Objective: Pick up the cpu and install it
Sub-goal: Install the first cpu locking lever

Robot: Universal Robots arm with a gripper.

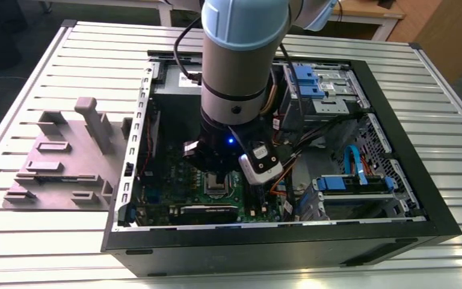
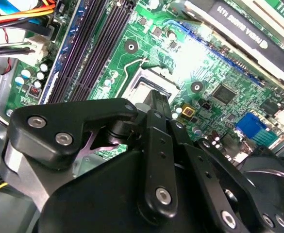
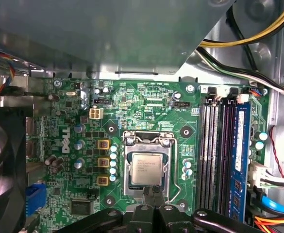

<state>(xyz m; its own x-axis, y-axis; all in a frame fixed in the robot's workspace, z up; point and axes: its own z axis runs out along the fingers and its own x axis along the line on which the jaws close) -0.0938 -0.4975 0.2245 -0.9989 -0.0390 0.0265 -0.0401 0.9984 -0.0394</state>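
- the cpu (image 3: pixel 147 169), a flat square with a matte silvery lid and thin pale rim, lies seated in the dark socket (image 3: pixel 147 165) framed by bright metal on the glossy green motherboard (image 3: pixel 146 102).
- the gripper (image 3: pixel 153 198), black jointed links with round steel screws, hangs right at the socket's 6 o'clock edge in the first wrist view; its slim fingertips (image 3: pixel 148 194) are pressed together, grasping nothing.
- long dark memory slots (image 3: pixel 214 155) run at the cpu's 3 o'clock.
- in the exterior view the smooth grey arm (image 1: pixel 239 72) reaches into the black sheet-metal case (image 1: pixel 408 150).
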